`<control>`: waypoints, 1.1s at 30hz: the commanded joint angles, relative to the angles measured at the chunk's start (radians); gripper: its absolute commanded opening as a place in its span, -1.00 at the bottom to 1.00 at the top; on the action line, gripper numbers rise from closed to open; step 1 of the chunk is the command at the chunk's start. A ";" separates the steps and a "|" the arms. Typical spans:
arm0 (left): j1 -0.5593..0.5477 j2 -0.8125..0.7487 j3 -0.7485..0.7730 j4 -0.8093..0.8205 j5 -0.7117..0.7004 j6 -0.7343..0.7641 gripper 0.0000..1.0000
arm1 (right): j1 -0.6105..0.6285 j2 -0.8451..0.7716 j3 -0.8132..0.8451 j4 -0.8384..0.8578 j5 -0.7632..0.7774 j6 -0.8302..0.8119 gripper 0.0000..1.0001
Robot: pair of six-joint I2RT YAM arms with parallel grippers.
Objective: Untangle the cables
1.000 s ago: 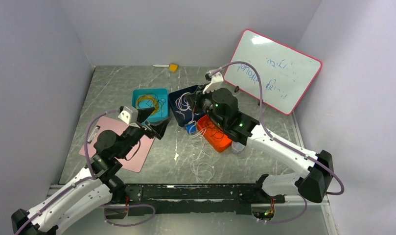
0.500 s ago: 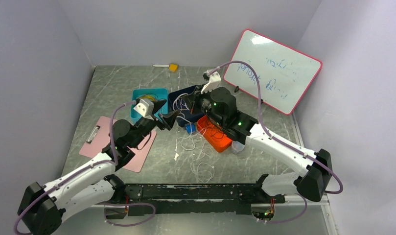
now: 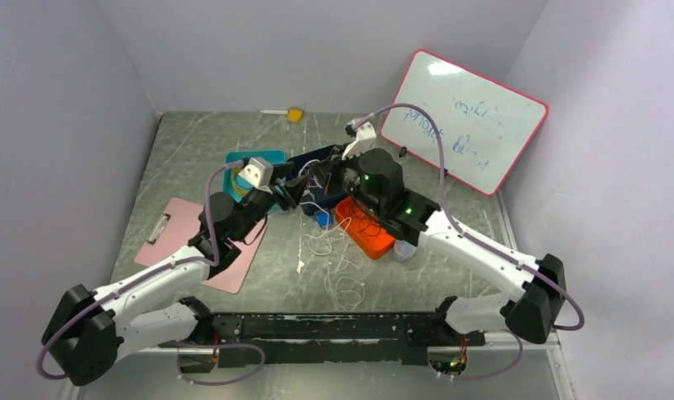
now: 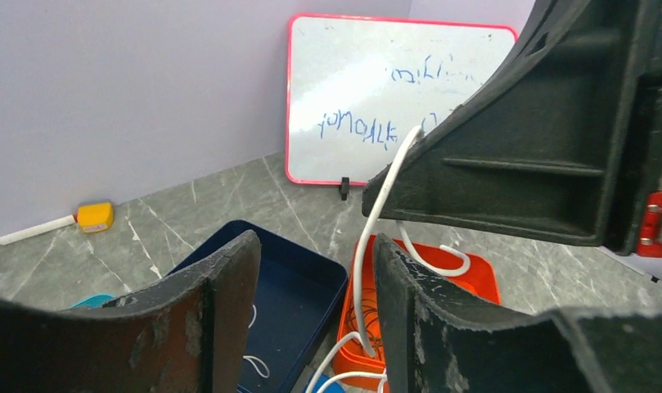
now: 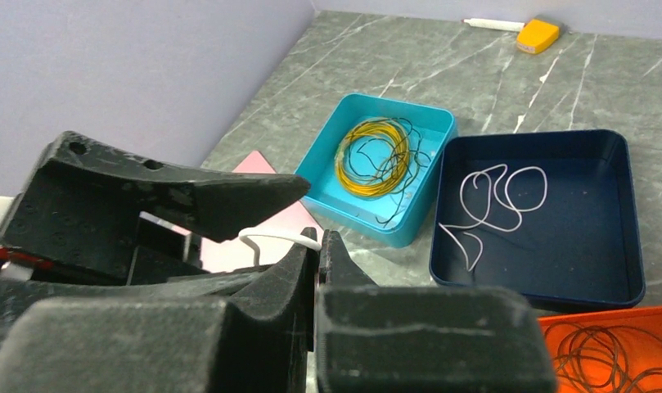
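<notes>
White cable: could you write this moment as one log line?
right pincer shut on white cable | left pincer open, jaws either side of it

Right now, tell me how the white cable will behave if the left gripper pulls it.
Probably floppy: the white cable droops in a slack curve from the shut right gripper down between the open fingers of the left gripper. Likely very light, being so thin and hanging freely. It may snag: lower down it meets other strands by the orange tray.
</notes>
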State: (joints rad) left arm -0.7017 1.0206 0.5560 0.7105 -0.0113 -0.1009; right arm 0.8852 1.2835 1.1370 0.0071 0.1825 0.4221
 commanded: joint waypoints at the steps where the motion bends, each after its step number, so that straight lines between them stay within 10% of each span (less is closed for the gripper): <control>1: 0.005 0.040 0.044 0.057 0.005 0.000 0.13 | 0.000 -0.028 0.035 -0.005 -0.019 0.009 -1.00; 22: 0.006 0.409 -0.020 0.258 0.088 -0.171 -0.69 | 0.000 -0.131 0.173 -0.018 -0.082 0.047 -1.00; 33: 0.006 0.451 -0.048 0.254 0.114 -0.192 -0.76 | 0.001 -0.185 0.271 -0.032 -0.048 -0.001 -1.00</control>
State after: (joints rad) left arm -0.7017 1.4628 0.5304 0.9241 0.0669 -0.2771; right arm 0.8852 1.1393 1.3525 -0.0315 0.1135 0.4500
